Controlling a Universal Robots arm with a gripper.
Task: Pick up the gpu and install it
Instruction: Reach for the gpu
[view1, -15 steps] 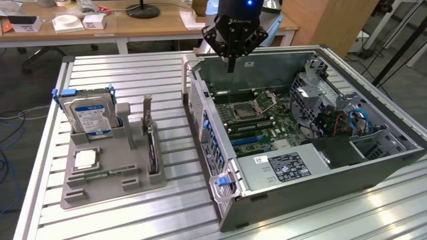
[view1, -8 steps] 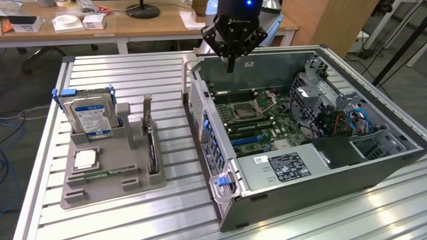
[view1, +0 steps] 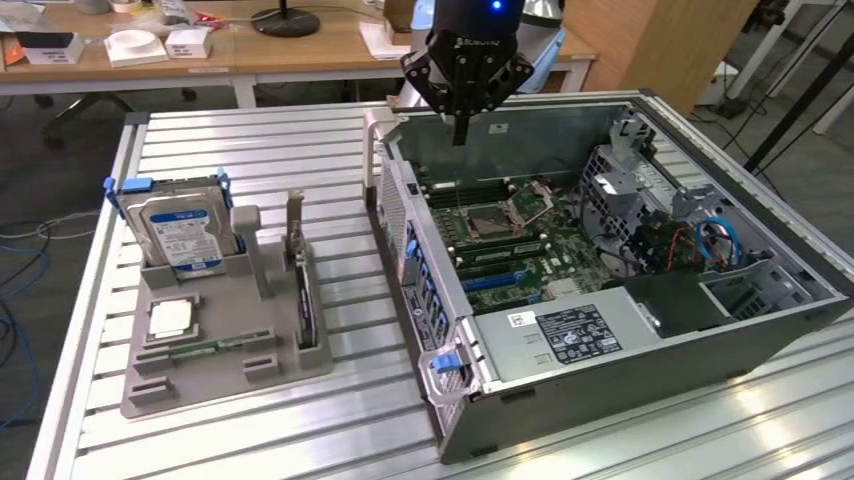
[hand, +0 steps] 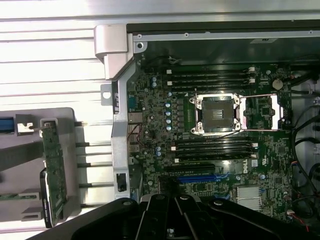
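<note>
Exterior view: the gripper hangs over the far edge of the open computer case, its fingers pressed together and holding nothing. The gpu is not under it. It stands on its long edge in a slot of the grey holder tray on the table, off to the exterior view's left of the gripper, lower down and nearer the camera. The case's perforated side wall stands between the two. The card's long axis runs roughly parallel to that wall, with its silver bracket upright at the end nearer the gripper. A blue-labelled hard drive sits in the same tray, farther from the gripper than the gpu.

From the wrist view, the gripper is above the motherboard, near the blue expansion slot. The gpu shows edge-on beyond the case wall, well apart from the gripper.
</note>
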